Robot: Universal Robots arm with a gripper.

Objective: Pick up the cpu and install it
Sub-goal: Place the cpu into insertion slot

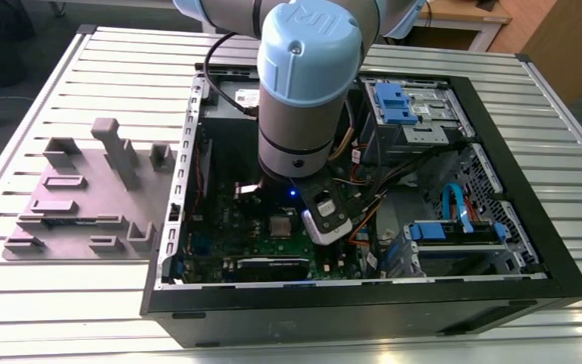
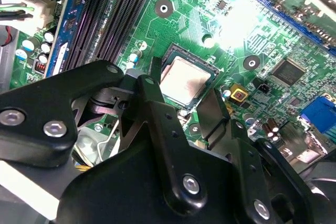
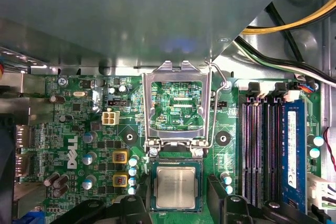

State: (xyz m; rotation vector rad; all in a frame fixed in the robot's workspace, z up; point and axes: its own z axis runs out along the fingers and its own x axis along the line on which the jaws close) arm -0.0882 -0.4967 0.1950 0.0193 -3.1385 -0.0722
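- One small, flat, square silver-topped cpu lies in the dark square socket on the green motherboard.
- Black two-fingered gripper hangs over it, fingers spread apart, clamping nothing.
- Silver metal frame stands flipped open beside the socket.

Exterior view high, angled down; both wrist views close over mobo.
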